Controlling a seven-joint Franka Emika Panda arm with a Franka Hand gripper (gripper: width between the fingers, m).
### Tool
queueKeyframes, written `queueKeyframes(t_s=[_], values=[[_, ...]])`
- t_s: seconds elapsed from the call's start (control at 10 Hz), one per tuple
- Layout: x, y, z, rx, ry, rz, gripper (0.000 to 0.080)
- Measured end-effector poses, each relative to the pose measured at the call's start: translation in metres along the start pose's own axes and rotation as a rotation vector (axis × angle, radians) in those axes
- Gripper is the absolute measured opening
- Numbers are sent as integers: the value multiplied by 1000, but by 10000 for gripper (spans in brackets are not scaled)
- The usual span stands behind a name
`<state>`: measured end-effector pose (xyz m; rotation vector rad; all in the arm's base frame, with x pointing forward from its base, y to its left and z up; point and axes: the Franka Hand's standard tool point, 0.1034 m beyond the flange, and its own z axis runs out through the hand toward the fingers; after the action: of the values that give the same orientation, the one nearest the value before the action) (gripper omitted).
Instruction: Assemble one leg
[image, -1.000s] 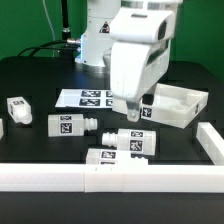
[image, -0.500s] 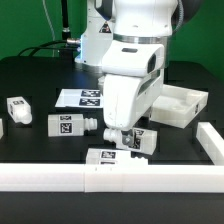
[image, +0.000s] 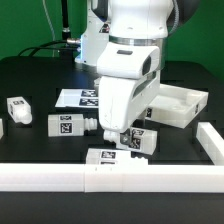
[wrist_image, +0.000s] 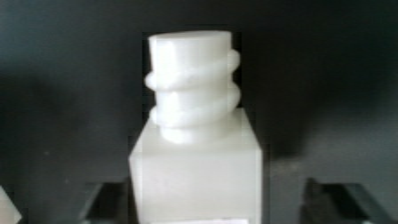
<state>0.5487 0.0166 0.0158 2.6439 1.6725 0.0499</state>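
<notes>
Several white legs with marker tags lie on the black table. In the exterior view my gripper (image: 112, 136) is down at one leg (image: 142, 141) in the front middle, near its peg end. In the wrist view this leg (wrist_image: 199, 170) lies between my fingers, its ridged round peg (wrist_image: 192, 85) pointing away. The fingers (wrist_image: 338, 203) stand on either side with dark gaps to the leg, so the gripper is open. Other legs lie at the front (image: 115, 158), left of centre (image: 68, 125) and far left (image: 18, 109).
The large white square panel (image: 183, 106) lies at the exterior view's right. The marker board (image: 78, 97) lies behind the legs. A white rail (image: 60, 178) runs along the front, and a white block (image: 211, 141) stands at the right.
The arm has come down. The gripper now straddles the front-middle leg. That leg has turned slightly; the other legs have not moved.
</notes>
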Motion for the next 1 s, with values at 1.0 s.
queueKeyframes(t_s=[1.0], values=[[-80, -29, -89, -29, -57, 129, 284]])
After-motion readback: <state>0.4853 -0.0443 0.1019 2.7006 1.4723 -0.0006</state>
